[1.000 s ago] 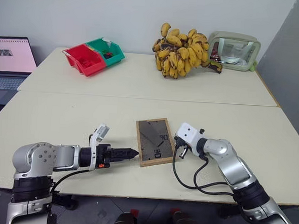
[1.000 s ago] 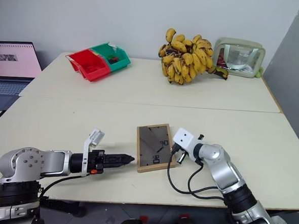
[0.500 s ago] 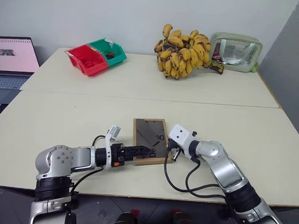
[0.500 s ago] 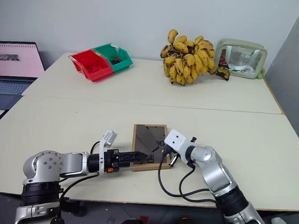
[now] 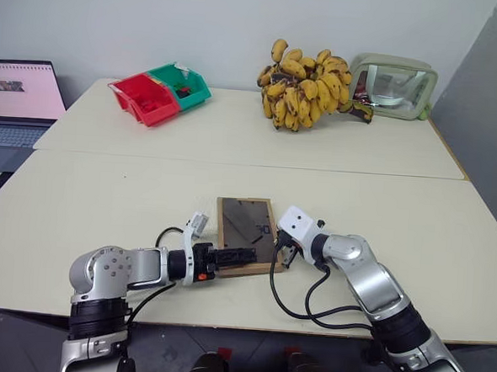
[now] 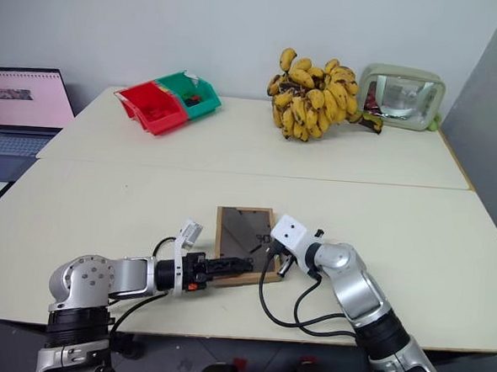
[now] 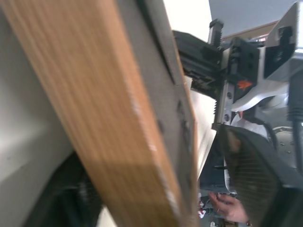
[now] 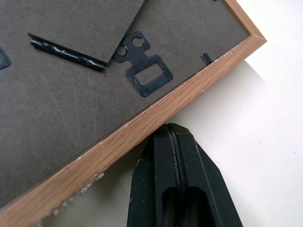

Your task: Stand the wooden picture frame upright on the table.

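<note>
On the near half of the large cream table (image 5: 105,186), w/ a seam running across its middle, the small rectangular light-wood picture frame (image 5: 245,234) lies flat, dark grey-brown back panel up, betw. the 2 grippers. Far half of table: bunch of yellow bananas (image 5: 300,86), pale green-rimmed clear case (image 5: 390,85) just beside them at the far right, red plastic bin (image 5: 142,98) touching a green plastic bin (image 5: 179,84) at the far left. Open laptop w/ pink screen (image 5: 18,92) sits off the table's left edge.

Left gripper (image 5: 246,256) reaches from the left along the frame's near edge; fingers part-spread w/ the near wooden rail betw. them. Left wrist view shows the rail's wood grain close up, 1 dark finger under it; can't tell if the pinch is firm.

Right gripper (image 8: 165,137) comes from the right, its 2 black fingers pressed together, holding nothing, tip touching the outer side of the frame's wooden rail near a corner. Right wrist view: small black sawtooth hanger (image 8: 143,69) on the back panel, just inside that rail.
</note>
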You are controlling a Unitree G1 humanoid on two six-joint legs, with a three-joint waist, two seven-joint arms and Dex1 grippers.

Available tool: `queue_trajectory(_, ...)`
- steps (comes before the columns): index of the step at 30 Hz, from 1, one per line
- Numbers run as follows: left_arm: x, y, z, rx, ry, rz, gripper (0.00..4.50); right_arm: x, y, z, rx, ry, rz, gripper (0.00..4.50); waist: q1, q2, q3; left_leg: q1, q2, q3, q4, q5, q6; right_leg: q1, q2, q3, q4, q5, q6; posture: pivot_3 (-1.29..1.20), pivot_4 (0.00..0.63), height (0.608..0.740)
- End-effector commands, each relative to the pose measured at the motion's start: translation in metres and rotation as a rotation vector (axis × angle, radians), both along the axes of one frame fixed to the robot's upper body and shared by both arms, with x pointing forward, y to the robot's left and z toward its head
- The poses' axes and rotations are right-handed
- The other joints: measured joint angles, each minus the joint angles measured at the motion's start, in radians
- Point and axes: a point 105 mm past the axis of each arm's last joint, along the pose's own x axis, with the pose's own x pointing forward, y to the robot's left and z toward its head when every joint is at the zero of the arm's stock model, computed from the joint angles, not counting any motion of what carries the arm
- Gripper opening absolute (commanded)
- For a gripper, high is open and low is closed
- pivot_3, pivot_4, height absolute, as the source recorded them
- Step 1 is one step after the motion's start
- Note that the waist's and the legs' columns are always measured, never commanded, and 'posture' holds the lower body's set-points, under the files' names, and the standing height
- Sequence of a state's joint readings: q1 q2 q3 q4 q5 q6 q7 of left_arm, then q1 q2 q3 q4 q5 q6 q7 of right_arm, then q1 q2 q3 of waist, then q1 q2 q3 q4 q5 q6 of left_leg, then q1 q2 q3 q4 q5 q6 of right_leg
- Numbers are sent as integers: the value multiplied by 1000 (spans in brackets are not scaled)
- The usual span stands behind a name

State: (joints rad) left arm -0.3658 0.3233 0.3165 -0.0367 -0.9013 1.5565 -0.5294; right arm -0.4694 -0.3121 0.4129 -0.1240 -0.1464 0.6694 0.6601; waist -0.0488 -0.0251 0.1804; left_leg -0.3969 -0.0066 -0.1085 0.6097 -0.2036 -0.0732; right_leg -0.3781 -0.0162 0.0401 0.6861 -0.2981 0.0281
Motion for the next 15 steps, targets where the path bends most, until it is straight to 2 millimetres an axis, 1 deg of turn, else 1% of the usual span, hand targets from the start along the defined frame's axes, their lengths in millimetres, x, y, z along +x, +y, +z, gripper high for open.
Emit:
queue_trajectory(1,4,-3,4,-7,-29,11,2471,-4,1,2,10,-5,22,0,0,0,0,0,0,0,0,0,0,0,0,0,0,0,0,0,150,740)
queue_trajectory(3,5,-4,6,-19,-41,18,2128,-3,-7,3,5,-7,6,0,0,0,0,0,0,0,0,0,0,0,0,0,0,0,0,0,150,740)
queue_trajectory(4,5,-6,9,-28,-51,16,1918,-2,-13,4,-2,-11,-6,0,1,0,0,0,0,0,0,0,0,0,0,0,0,0,0,0,150,740)
queue_trajectory(7,4,-10,18,-61,-81,12,1493,2,-35,9,-31,-24,-41,0,7,0,0,-1,0,-1,0,0,0,0,0,0,-4,1,2,0,150,740)
queue_trajectory(8,4,-11,20,-38,-117,3,1309,6,-47,14,-19,-17,-70,0,11,0,0,-2,0,-1,0,0,0,1,0,0,-5,2,3,0,150,740)
queue_trajectory(10,4,-13,27,-8,-180,-16,1264,15,-64,31,33,-3,-116,0,14,-1,1,-2,-1,0,0,0,0,0,0,0,-5,2,3,0,150,740)
queue_trajectory(11,8,-12,32,-7,-207,-10,1264,19,-70,42,72,-3,-126,0,15,-1,1,-3,-1,0,0,0,0,0,0,0,-6,2,3,0,150,740)
queue_trajectory(12,11,-11,38,2,-236,-9,1264,21,-73,53,121,9,-127,351,16,-1,2,-3,-1,0,0,0,0,0,0,0,-6,2,3,0,150,740)
queue_trajectory(13,14,-11,44,8,-271,-16,1264,22,-74,63,173,27,-119,445,16,-1,2,-3,-1,0,0,0,0,0,0,0,-6,3,3,0,150,740)
queue_trajectory(15,19,-9,59,28,-338,-38,1263,23,-76,84,269,65,-81,904,12,-1,3,-3,-1,1,0,0,0,-1,0,0,-5,3,3,0,150,740)
